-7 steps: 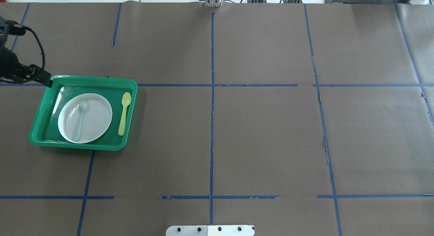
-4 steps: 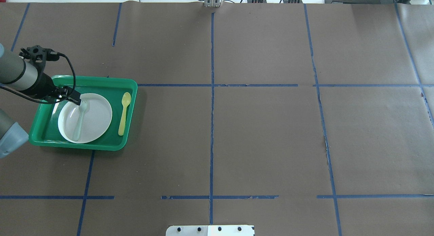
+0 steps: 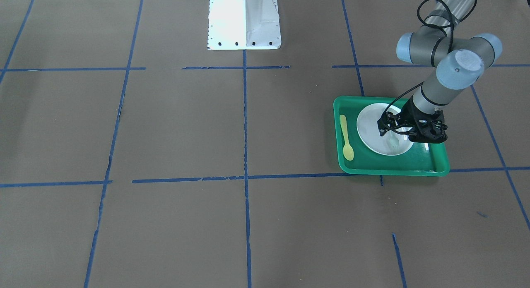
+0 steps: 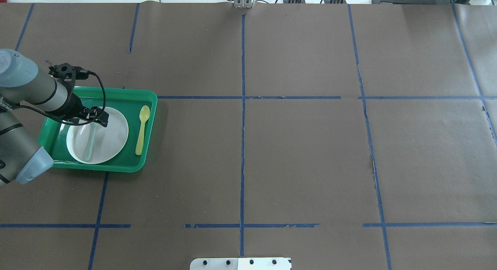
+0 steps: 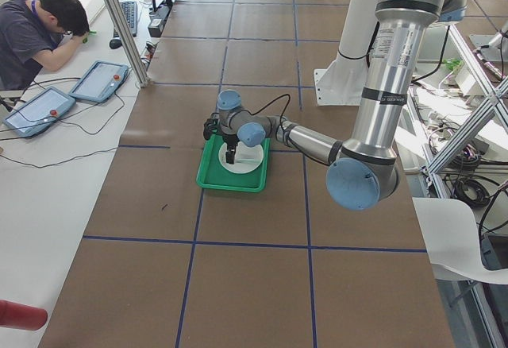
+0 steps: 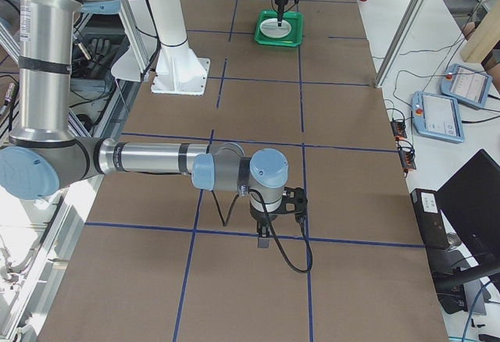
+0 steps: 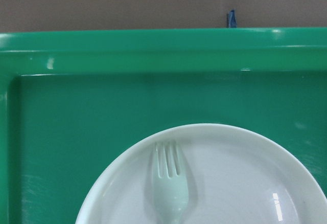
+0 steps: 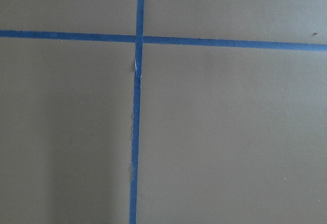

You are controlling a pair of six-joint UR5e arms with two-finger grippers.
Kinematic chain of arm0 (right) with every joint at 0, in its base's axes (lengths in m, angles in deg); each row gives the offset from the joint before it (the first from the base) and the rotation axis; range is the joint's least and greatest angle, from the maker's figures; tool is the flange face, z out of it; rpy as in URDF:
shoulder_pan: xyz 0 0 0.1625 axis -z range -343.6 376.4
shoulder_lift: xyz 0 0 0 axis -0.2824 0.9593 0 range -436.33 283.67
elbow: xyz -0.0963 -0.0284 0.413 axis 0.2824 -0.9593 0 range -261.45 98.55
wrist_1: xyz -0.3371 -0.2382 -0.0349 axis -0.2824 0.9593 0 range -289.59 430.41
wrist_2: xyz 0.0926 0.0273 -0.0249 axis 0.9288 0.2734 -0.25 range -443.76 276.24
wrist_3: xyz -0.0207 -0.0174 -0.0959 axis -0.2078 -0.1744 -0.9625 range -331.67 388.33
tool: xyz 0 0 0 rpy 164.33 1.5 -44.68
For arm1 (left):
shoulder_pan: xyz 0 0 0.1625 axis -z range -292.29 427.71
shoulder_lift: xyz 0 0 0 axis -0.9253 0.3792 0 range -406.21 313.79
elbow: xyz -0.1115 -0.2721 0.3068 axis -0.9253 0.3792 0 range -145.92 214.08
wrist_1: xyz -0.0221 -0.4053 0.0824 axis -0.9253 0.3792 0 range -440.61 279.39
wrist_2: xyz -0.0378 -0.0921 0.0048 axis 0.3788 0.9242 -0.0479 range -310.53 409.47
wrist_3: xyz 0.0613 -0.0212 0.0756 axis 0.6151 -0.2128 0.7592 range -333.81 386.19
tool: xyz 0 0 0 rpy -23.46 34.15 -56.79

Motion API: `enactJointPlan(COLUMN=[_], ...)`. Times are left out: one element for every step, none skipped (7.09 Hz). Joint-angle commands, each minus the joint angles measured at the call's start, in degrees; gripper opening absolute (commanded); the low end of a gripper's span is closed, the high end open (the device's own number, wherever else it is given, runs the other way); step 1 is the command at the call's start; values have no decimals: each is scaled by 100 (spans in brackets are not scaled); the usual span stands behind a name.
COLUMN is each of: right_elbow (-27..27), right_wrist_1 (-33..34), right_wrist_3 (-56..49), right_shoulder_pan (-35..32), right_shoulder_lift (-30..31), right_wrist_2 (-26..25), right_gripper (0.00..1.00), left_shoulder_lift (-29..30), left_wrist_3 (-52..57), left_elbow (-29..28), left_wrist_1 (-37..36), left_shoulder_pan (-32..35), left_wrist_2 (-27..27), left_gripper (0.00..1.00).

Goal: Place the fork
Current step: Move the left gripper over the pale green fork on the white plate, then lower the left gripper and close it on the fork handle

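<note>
The pale fork lies on the white plate in the green tray, tines toward the far side. My left gripper hangs just above the fork's head, points down, looks open and holds nothing. The front view shows the fork's tines below that gripper. The left wrist view shows the fork's head on the plate, with no fingers in sight. My right gripper hangs over bare table far from the tray; I cannot tell whether it is open.
A yellow spoon lies in the tray to the right of the plate. The tray's raised rim runs all around. Brown paper with blue tape lines covers the table. The robot's base plate sits at the near edge.
My left arm has swung in from the tray's far left corner to over the plate, and now covers the fork's head. The fork, plate and spoon have not moved.
</note>
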Motion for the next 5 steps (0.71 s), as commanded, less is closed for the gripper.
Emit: enactJointPlan(right_elbow=[0,0,0,0,0], right_wrist_1=[0,0,0,0,0], right_wrist_3=[-1,8,0,-1,8], right_shoulder_pan=[0,0,0,0,0], right_shoulder_lift=[0,0,0,0,0], right_wrist_2=[0,0,0,0,0], right_gripper=[100,100,100,100,100], left_shoulder_lift=[50,50,50,50,50], left_wrist_3=[-4,5,5,5,5], left_elbow=[-218,-235,-244,-244,-253], left_wrist_1=[186,186,186,186,186], left_shoulder_pan=[-6,-6,-6,-6,-6], left_wrist_2=[1,1,1,9,9], left_gripper=[86,81,74,67,64])
